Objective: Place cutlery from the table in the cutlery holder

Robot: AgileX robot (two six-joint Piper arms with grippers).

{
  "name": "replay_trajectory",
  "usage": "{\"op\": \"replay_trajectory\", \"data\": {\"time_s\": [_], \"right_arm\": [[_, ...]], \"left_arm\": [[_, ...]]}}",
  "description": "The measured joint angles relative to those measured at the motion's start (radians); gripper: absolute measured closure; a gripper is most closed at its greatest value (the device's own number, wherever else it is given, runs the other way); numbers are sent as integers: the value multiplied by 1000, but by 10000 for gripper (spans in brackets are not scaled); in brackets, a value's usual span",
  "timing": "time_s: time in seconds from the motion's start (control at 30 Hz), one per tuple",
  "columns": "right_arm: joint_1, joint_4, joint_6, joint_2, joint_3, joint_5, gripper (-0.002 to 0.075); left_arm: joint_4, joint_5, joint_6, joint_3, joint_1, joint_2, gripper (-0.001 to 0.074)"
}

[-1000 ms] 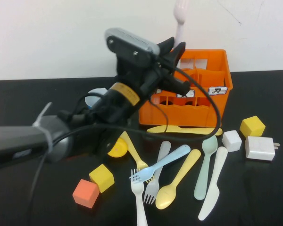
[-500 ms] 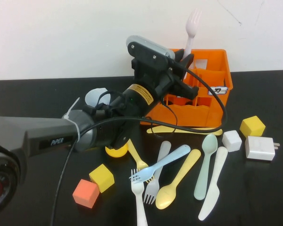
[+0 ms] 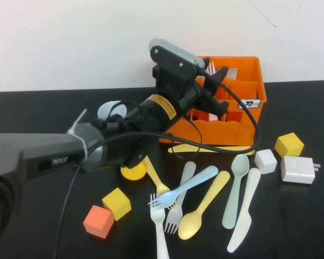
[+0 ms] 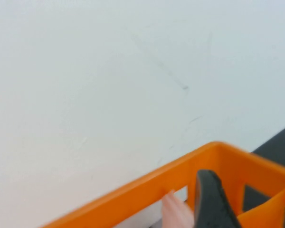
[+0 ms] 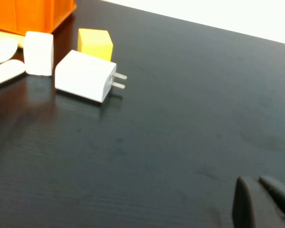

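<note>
One pink fork stands inside the orange cutlery holder. Left tool hovers over it, fingers spread, gripping nothing. Right tool, fingers pressed together, sits high over the surface away from a white charger.

L hand open, R hand shut

cutlery holder: orange, white labels
pink fork: pale pink
surface: glossy black
blue fork: light blue
yellow spoon: pastel yellow
mint spoon: mint green
cube: coral orange
charger: white
</note>
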Motion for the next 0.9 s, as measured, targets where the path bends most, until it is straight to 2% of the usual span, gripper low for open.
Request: {"op": "replay_trajectory", "data": {"time_s": [0.1, 0.17, 0.33, 0.43, 0.7, 0.9], "right_arm": [[0, 0, 0, 0, 0, 0, 729], [0, 0, 0, 0, 0, 0, 729], [0, 0, 0, 0, 0, 0, 729], [0, 0, 0, 0, 0, 0, 729], [0, 0, 0, 0, 0, 0, 729], [0, 0, 0, 0, 0, 0, 729]], "left_arm": [[51, 54, -7, 0, 0, -42, 423], [70, 135, -17, 0, -2, -86, 459], [77, 330, -27, 25, -2, -221, 650], [77, 397, -28, 78, -2, -316, 711], [83, 404, -30, 335, -2, -582, 734], [-19, 443, -29, 545, 24, -761, 735]]}}
